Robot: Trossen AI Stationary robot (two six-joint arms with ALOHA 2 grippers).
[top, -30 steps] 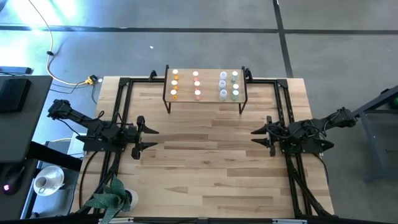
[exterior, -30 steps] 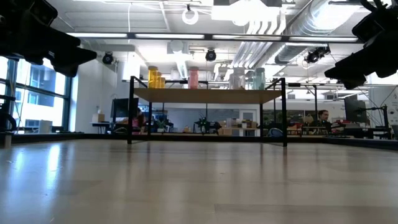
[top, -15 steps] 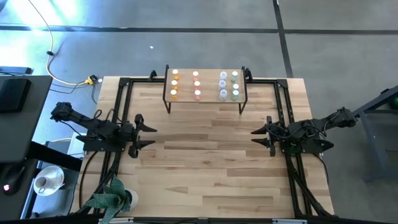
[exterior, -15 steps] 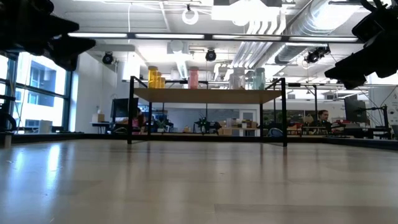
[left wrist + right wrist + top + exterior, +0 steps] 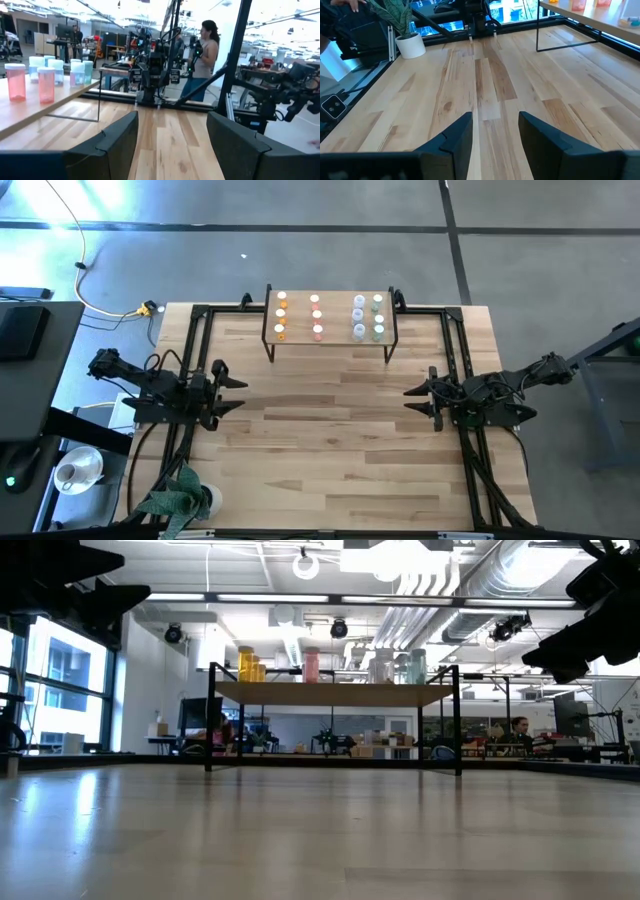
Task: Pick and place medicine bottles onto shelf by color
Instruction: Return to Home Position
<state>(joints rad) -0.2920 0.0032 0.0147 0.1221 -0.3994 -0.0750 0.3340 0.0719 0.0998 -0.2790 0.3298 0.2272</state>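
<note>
Lately changed: the left gripper (image 5: 233, 394) has risen over nearly the same spot on the bench (image 5: 330, 445) and sits higher than a second ago. Its fingers (image 5: 117, 142) are spread wide with nothing between them. Unchanged: the right gripper (image 5: 409, 400) waits at 3 o'clock, its fingers (image 5: 457, 137) also parted and empty. Stock: the shelf (image 5: 338, 321) stands at 12 o'clock on the bench, well apart from both arms. It carries the medicine bottles in four columns, from 9 toward 3 o'clock: orange (image 5: 281, 317), pink-red (image 5: 317, 316), pale blue-white (image 5: 359, 318) and teal green (image 5: 378, 318). None has shifted. No bottle shows on the bench itself. Assessment: the colour sorting looks finished, and the left arm's rise reads as a return to rest.
</note>
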